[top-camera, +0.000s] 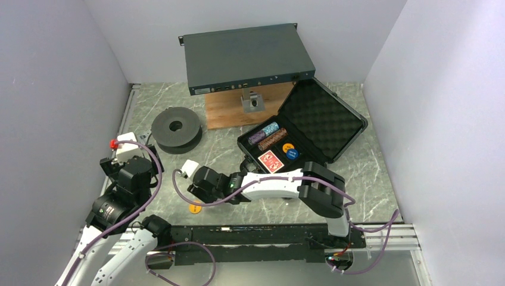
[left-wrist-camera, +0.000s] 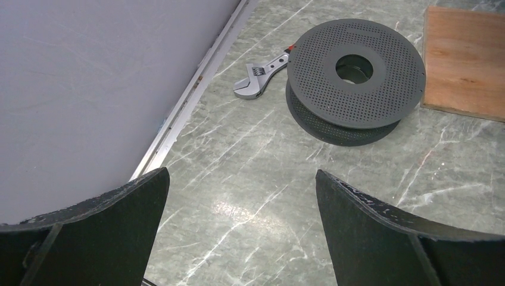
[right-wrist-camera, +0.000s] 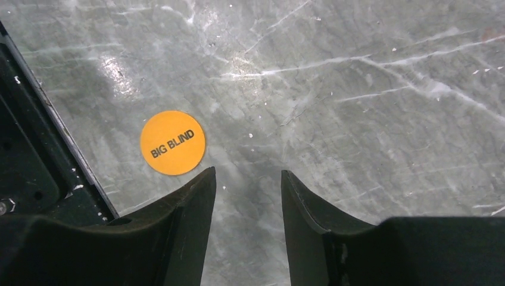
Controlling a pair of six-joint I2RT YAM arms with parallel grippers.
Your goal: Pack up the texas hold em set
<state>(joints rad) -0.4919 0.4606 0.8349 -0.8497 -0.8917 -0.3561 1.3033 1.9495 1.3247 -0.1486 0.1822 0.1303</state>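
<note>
Risk of a miss: my right jaws, half apart and empty, hang just beside the orange disc lying flat on the worktop; closing here could shove it. Left jaws gape empty.

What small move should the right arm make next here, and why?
Probably shift the right claw sideways over the flat round orange "BIG BLIND" disc. The disc lies loose on the grey marble-patterned table, beside one fingertip and not between them, while the open black plastic case holds the chips and cards.
</note>
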